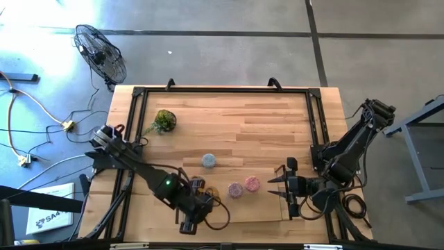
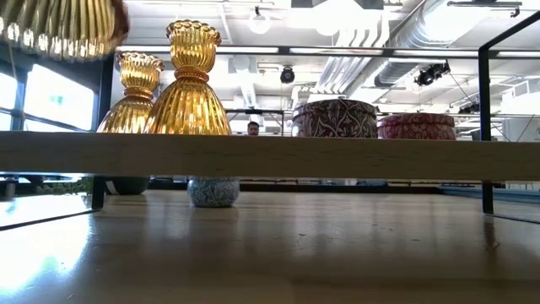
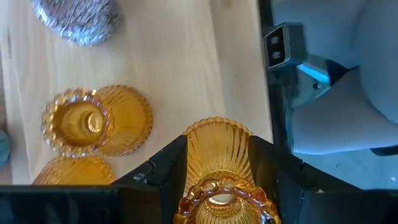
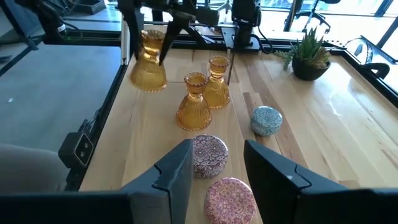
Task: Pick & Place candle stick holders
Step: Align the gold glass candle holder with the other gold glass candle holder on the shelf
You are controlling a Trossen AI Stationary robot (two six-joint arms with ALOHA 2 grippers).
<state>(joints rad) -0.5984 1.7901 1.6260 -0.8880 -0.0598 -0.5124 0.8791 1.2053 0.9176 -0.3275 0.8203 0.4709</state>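
My left gripper (image 4: 149,37) is shut on one amber holder (image 4: 148,65), held above the table near its near left part; the holder also shows in the left wrist view (image 3: 217,162) and the low view (image 2: 59,29). Two more amber holders (image 4: 194,102) (image 4: 217,84) stand upright on their wide bases. The purple holder (image 4: 208,155), the pink holder (image 4: 230,196) and the pale blue holder (image 4: 267,120) stand near them. My right gripper (image 1: 281,184) is open and empty, level, just right of the pink holder (image 1: 251,184). My left gripper pinches the amber holder's narrow upper part (image 4: 152,43) between its two fingers (image 3: 171,165), one on each side. The fingers come from above, pointing down. The holder hangs upright below them, wide base down, lifted clear of the table.
A green plant ball (image 1: 164,121) sits at the far left. A black metal frame (image 1: 316,125) runs along the table's edges. A wooden edge (image 2: 270,156) crosses the low view, with the holders above it. Bare wood lies across the table's middle and far part.
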